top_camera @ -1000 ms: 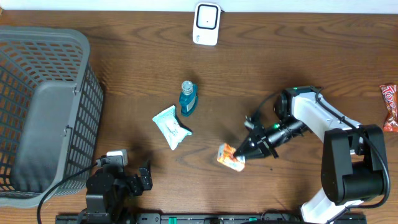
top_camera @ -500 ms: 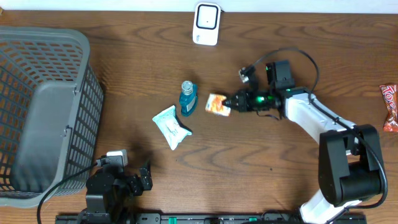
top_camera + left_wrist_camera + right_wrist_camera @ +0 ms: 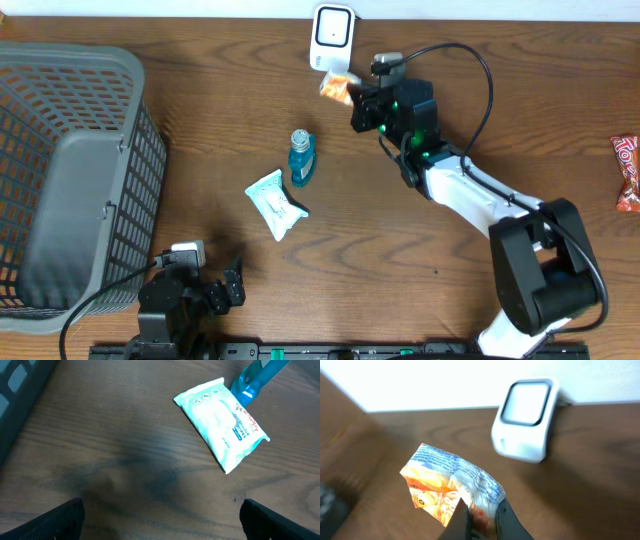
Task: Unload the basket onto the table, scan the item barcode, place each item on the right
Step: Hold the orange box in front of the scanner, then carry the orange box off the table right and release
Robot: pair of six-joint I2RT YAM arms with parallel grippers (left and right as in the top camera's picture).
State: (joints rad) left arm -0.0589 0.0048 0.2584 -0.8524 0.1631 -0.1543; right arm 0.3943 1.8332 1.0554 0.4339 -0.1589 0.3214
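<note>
Orange packet (image 3: 451, 489), clenched in my right pincer (image 3: 479, 519), hangs just before the scanner (image 3: 524, 419), apart from it, long axis tilted.

A dark, wood-grained surface (image 3: 200, 90) carries everything here. Near its middle a small blue bottle (image 3: 303, 158) stands upright. Just beside the bottle, to its near-left, a white wipes packet (image 3: 275, 203) lies flat, one corner close against the bottle; whether they touch cannot be told. Well to the left of the bottle stands a large grey mesh basket (image 3: 150, 140). Beyond the bottle, at the far edge, sits a white scanner (image 3: 332, 38). Far right of the bottle, a red packet (image 3: 627, 172) lies at the frame's edge, partly cut off.
</note>
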